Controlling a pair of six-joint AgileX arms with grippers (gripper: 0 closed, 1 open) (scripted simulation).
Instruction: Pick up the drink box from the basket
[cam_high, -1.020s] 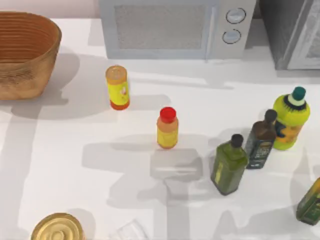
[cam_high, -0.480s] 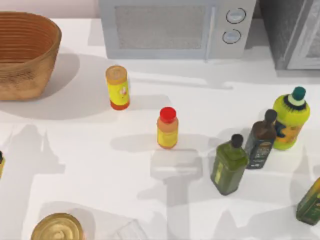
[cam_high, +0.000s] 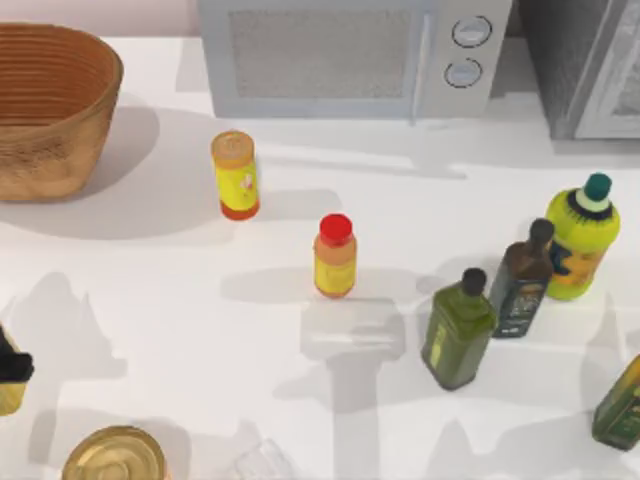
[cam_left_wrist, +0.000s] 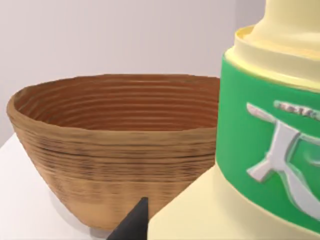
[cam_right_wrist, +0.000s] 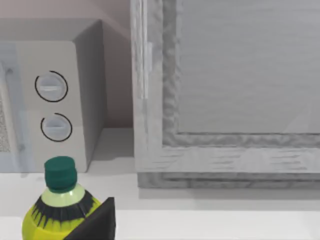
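The wicker basket stands at the table's back left, and in the left wrist view the basket shows only bare ribbed inner wall. My left gripper sits at the table's left edge, well in front of the basket. It is shut on the drink box, cream with a green band. One dark fingertip lies against the box's side. The box peeks out as a yellow patch under the gripper. My right gripper hovers near a green-capped yellow bottle.
A microwave and a grey cabinet line the back. Mid-table stand a tan-capped yellow bottle and a red-capped one. Oil bottles and a green-capped bottle crowd the right. A gold can sits front left.
My left gripper has come into the top view at the left edge with the box and moved toward the table's front. Its shadow has slid off the basket's side.
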